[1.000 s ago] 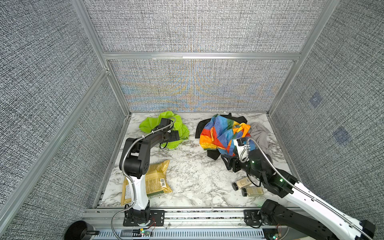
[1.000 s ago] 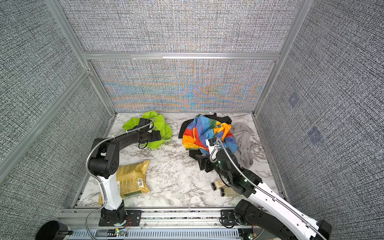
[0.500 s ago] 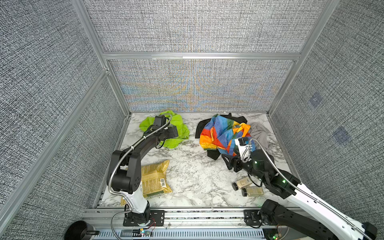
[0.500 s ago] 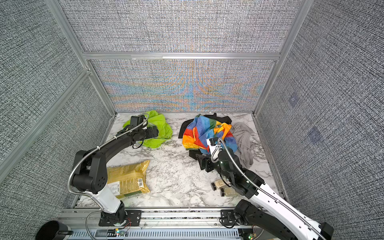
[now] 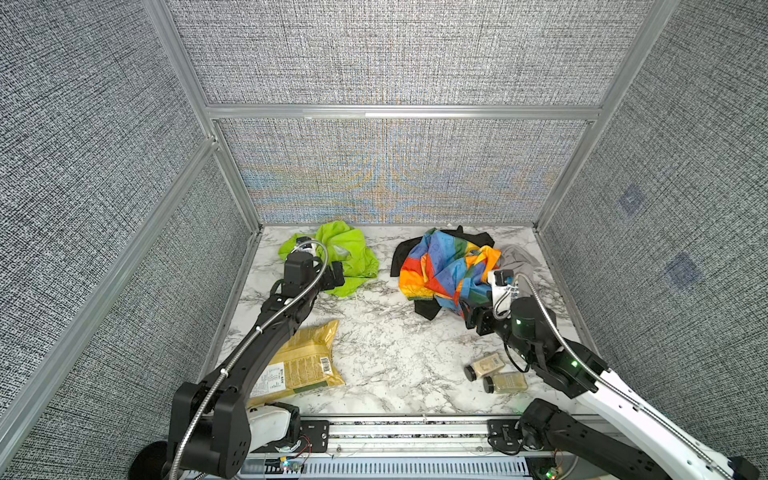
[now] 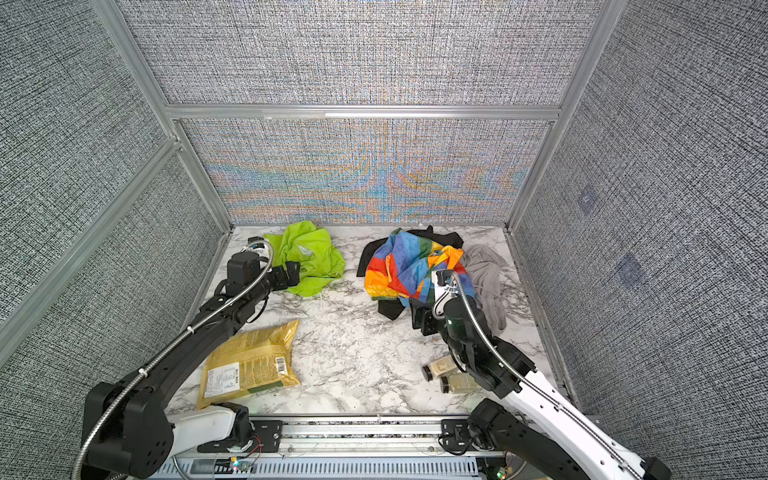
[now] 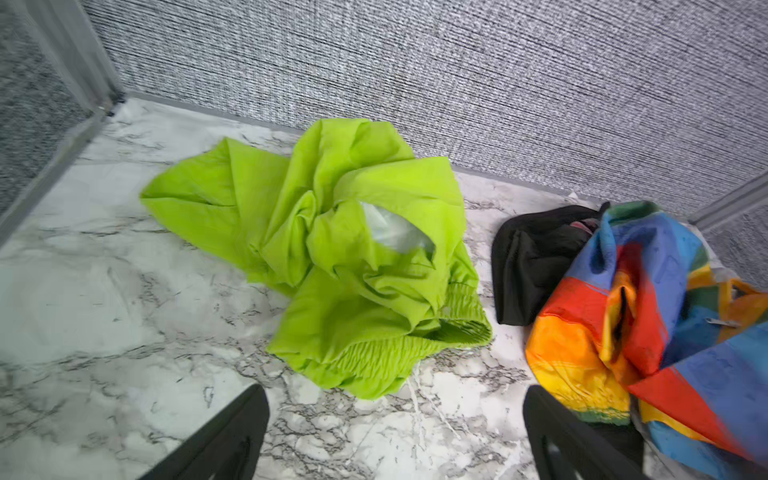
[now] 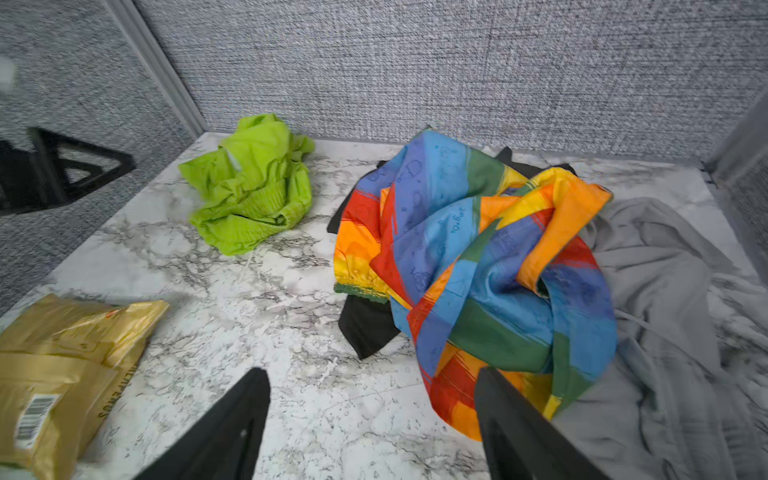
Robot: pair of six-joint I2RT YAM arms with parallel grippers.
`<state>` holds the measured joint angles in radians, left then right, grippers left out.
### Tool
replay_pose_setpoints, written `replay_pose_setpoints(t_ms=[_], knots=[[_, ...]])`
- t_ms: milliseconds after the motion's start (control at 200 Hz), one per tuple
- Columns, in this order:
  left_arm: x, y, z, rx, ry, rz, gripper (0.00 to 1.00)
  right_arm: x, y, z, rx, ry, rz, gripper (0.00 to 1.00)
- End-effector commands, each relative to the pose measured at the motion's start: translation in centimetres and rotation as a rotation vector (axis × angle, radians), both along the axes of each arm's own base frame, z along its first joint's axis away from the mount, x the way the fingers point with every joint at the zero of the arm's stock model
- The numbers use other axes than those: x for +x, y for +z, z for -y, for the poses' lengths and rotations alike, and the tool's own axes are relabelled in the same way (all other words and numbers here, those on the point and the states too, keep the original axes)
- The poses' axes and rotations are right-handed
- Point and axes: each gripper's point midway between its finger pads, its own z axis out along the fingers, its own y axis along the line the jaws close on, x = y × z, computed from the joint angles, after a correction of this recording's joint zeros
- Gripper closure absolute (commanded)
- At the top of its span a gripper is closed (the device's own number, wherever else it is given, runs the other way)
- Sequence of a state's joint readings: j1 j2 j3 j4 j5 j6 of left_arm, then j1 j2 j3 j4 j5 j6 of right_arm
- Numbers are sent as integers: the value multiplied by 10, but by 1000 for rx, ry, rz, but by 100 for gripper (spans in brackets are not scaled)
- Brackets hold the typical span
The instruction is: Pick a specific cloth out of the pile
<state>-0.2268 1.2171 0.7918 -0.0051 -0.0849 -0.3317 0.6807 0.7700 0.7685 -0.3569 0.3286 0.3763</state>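
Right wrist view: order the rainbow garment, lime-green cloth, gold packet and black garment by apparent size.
1. rainbow garment
2. gold packet and lime-green cloth: about alike; the packet is nearer and cropped, so unranked
3. black garment: only patches show under the rainbow garment

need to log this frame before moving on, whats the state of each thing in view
lime-green cloth: crumpled, lying apart from the other garments, not held
rainbow garment: bunched up, not held
black garment: mostly buried under the rainbow garment
grey garment: rumpled, touching the rainbow garment
gold pouch: lying flat
two bottles: lying on their sides, caps on
left gripper: fingers open, empty
right gripper: fingers open, empty
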Motion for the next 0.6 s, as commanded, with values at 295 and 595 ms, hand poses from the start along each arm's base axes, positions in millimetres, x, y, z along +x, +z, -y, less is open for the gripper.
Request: replay_pose_setpoints(t_ms=[295, 595], knots=[[2, -38, -54, 321, 168, 187, 1, 63, -43, 78, -101, -321, -39, 1], [3, -42, -82, 383, 189, 297, 1, 75, -87, 155, -170, -554, -21, 1]])
